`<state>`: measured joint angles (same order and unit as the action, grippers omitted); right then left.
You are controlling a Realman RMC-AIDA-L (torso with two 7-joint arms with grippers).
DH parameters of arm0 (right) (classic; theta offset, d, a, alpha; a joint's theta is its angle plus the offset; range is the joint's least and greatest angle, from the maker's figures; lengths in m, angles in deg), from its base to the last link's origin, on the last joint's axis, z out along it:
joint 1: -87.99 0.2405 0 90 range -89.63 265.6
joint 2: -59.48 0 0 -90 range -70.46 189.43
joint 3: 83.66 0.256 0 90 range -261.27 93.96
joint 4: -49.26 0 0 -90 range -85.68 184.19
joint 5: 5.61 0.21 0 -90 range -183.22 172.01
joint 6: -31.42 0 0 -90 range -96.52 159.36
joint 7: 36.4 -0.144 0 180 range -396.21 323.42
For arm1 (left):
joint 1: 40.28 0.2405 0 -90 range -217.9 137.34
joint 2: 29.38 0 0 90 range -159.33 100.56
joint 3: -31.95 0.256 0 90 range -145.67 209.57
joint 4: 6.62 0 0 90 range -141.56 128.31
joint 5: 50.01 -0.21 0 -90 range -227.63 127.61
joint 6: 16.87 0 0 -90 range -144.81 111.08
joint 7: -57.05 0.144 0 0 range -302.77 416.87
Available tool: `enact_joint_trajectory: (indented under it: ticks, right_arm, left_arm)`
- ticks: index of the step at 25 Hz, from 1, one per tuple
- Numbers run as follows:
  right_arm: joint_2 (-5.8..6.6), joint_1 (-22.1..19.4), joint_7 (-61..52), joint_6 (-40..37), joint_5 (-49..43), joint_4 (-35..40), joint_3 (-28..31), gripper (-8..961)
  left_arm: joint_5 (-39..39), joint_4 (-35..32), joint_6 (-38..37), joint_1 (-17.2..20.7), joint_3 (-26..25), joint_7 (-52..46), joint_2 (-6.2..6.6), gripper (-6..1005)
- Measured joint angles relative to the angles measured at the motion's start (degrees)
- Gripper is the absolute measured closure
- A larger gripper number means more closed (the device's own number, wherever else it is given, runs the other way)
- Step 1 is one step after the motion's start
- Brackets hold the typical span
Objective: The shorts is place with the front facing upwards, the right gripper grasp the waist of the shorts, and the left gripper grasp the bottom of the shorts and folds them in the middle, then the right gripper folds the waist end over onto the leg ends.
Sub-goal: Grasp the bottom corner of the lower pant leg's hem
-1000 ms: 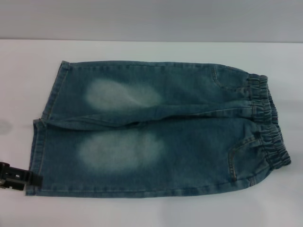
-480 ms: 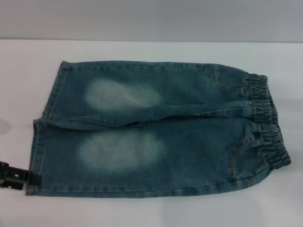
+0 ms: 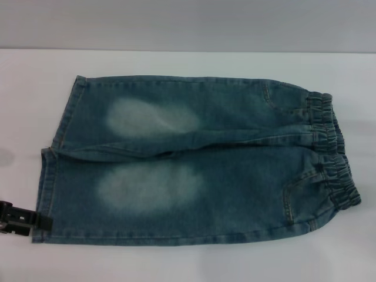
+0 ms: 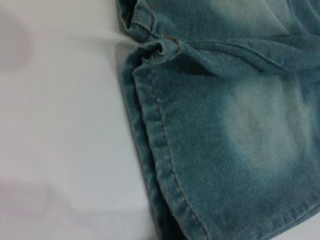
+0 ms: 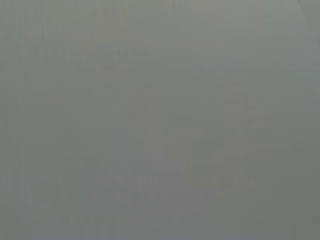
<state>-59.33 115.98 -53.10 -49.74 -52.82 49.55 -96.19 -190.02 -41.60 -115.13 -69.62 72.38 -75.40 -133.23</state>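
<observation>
Left claw (image 3: pixel 26 220) at hem of shorts (image 3: pixel 194 158), grip unclear; white table (image 3: pixel 176 264), grey wall (image 3: pixel 188 23).

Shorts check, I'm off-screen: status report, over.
Left tool at near leg hem corner, grip unclear. Right tool not in view. Shorts flat, unfolded, waistband toward robot's right. Nothing in the way.

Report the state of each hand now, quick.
Left hand: at the near leg hem of the denim shorts, at the table's left edge; open or closed cannot be told.
Right hand: not in view.
</observation>
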Motion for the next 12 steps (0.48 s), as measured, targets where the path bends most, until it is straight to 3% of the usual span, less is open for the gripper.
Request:
enact_joint_trajectory:
  ticks: [12]
  right_arm:
    - [0.09,0.30,0.00,0.13,0.09,0.05,0.02,273]
  left_arm:
    - [-0.06,0.00,-0.10,0.03,0.00,0.00,-0.38,212]
